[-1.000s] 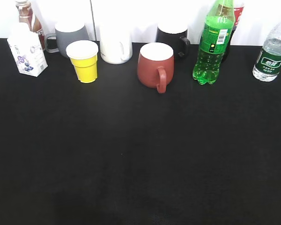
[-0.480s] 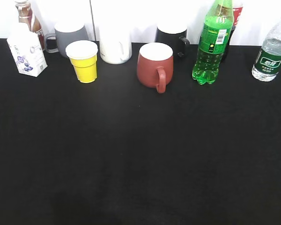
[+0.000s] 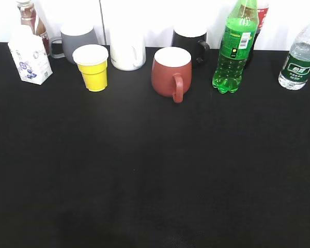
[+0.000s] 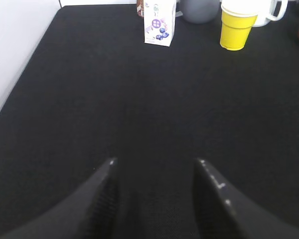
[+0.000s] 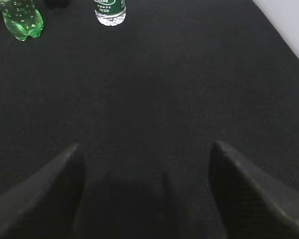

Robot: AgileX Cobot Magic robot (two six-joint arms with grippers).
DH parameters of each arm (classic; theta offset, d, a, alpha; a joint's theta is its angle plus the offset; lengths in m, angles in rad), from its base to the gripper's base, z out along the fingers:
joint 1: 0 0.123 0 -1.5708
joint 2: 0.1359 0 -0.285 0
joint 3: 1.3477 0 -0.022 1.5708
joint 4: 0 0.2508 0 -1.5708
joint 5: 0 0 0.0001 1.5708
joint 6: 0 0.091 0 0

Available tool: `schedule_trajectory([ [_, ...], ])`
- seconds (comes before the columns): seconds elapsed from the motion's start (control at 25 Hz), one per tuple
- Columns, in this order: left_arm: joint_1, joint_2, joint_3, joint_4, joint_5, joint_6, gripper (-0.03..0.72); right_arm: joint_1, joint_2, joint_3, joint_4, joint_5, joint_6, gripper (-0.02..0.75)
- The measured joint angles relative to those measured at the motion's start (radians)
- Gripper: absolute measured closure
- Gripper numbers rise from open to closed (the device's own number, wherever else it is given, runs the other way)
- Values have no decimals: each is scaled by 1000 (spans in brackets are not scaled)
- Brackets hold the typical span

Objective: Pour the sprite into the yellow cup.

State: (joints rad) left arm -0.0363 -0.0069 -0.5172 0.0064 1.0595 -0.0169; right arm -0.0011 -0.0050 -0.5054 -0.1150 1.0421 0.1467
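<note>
- Nothing on the table [image 3: 144, 181] has truly moved since the earlier exterior frames; the whole row shifts only by a hair, as from a slight camera wobble.
- Sprite [image 3: 234, 49] stands upright at the back right of the table, capped end cut off by the top edge, lobed base resting on the black cloth.
- Just behind the sprite a cola bottle [image 3: 260, 15] with a red label peeks out; a water bottle [image 3: 300, 54] stands well apart to its right.
- Yellow cup [image 3: 93, 67] stands upright at the back left, well apart from the sprite, white inside showing.
- Between cup and sprite sits a red mug [image 3: 170, 72], handle toward the camera; behind it are a white mug [image 3: 127, 51] and a black mug [image 3: 190, 41].
- A grey mug [image 3: 77, 40] stands just behind the cup, with a small carton [image 3: 29, 59] and a brown bottle [image 3: 30, 18] at far left.
- Left end effector [image 4: 157, 172] hangs high over bare cloth with its fingers partly closed and nothing between them; the cup lies far ahead to its right.
- Right end effector [image 5: 144, 159] is spread wide and empty; the sprite's base shows far ahead at the upper left of its wrist view.
- Neither arm appears in the exterior view.
</note>
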Motion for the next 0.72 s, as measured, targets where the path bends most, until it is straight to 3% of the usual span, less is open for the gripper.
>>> schedule_trajectory([
  [0.12,0,0,0,0,0,0,375,0,0,0,7,0,0,146],
  [0.28,0,0,0,0,0,0,377,-2,0,0,131,0,-130,148],
  [0.72,0,0,0,0,0,0,377,-2,0,0,143,0,-136,150],
])
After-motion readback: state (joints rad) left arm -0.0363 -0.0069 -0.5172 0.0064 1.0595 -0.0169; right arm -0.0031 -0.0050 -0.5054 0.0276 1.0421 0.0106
